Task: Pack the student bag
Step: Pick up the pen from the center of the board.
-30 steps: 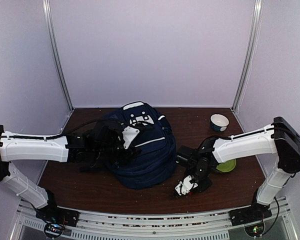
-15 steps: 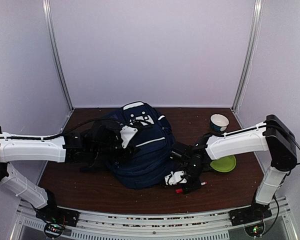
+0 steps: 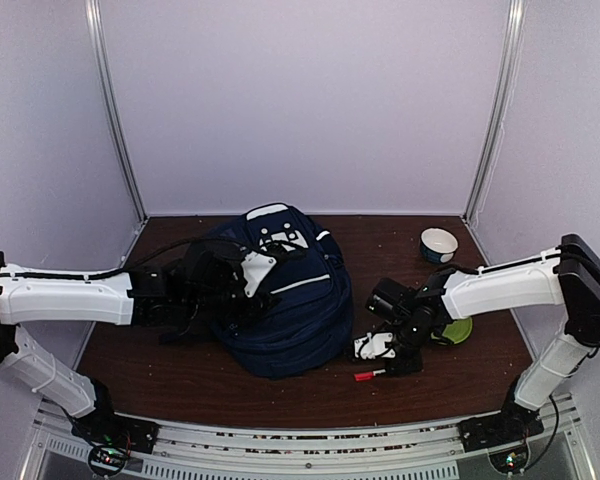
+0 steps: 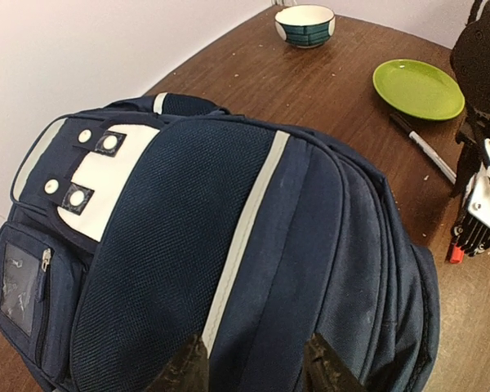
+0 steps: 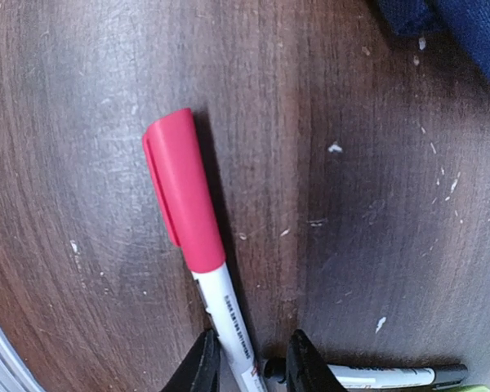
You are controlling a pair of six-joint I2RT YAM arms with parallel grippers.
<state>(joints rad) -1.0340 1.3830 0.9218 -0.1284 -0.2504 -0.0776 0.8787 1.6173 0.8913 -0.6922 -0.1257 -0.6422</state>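
Note:
The student bag [image 3: 302, 310], navy with a white stripe, lies in the middle of the table and fills the left wrist view [image 4: 171, 245]. My left gripper [image 3: 232, 287] [image 4: 257, 369] rests on the bag's left side, jaws apart over smooth fabric and pinching nothing. My right gripper [image 3: 381, 354] [image 5: 253, 359] is open, low over the table right of the bag. A red-capped white marker [image 5: 184, 196] [image 3: 368, 376] lies flat on the wood with its barrel between the fingers, close against the left one. A corner of the bag [image 5: 465, 24] shows at the top right.
A black marker [image 5: 384, 376] [image 4: 425, 149] lies just beyond the right fingers. A green plate [image 3: 457, 331] [image 4: 418, 88] sits right of the gripper. A blue-and-white bowl [image 3: 439, 244] [image 4: 305, 23] stands at the back right. White walls enclose the table.
My right gripper swung in toward the bag, then drew back to the right, and its jaws widened. The red marker now shows lying on the table. The left arm stayed put.

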